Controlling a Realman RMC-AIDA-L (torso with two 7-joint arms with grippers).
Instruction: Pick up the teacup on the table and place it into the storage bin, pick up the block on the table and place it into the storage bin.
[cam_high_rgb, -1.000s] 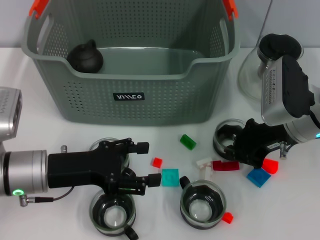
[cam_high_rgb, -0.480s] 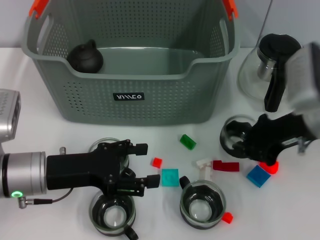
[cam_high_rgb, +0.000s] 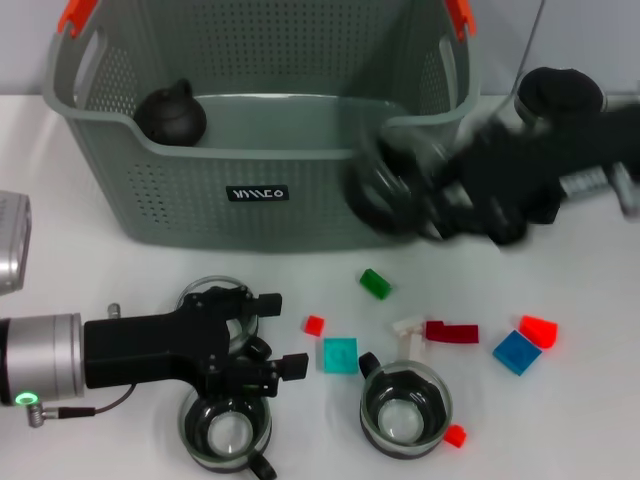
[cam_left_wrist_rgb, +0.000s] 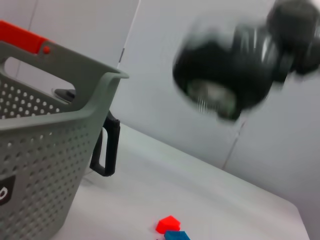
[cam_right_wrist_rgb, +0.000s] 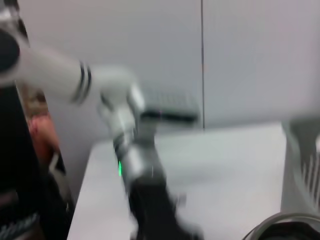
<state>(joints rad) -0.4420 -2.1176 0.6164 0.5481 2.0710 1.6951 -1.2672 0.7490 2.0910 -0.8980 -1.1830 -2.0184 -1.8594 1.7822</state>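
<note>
Teacup (cam_high_rgb: 385, 185), glass and motion-smeared, sits clamped in my right gripper (cam_high_rgb: 420, 200), lifted off the table (cam_high_rgb: 590, 400) against the front wall of the storage bin (cam_high_rgb: 260, 190) near its right corner, at about one o'clock from the table's middle. My left gripper (cam_high_rgb: 270, 335) rests low at eight o'clock with its fingers (cam_high_rgb: 268, 299) parted around nothing, between two more glass cups (cam_high_rgb: 225, 430) that stand on the table. Further out, a third cup (cam_high_rgb: 403, 408) stands at six o'clock among scattered blocks: a green block (cam_high_rgb: 376, 283), a teal block (cam_high_rgb: 340, 354), a blue block (cam_high_rgb: 516, 352) and a red block (cam_high_rgb: 539, 330).
</note>
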